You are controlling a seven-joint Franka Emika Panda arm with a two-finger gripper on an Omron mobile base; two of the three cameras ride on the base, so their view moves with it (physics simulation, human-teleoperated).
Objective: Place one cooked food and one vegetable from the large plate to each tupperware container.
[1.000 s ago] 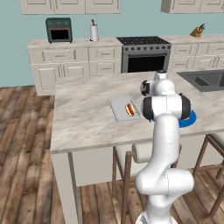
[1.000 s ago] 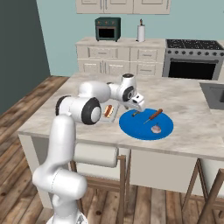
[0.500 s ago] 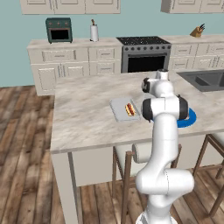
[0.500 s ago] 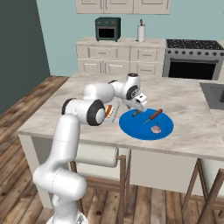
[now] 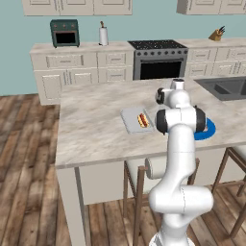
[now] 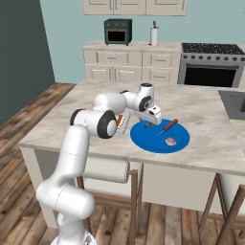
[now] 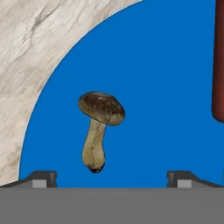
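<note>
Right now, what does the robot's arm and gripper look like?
A glossy white arm of rounded tubular segments with dark grey bands at the joints. Its gripper has a white boxy hand; the two small fingertips are dark grey with lighter grey pads. No cables or markings show.

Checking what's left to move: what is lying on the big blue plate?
On the large plate: a brown-capped mushroom, a dark red sausage-like stick and a pale pinkish piece. The open claw hangs over the mushroom, covering part of the plate from the right base view.
</note>
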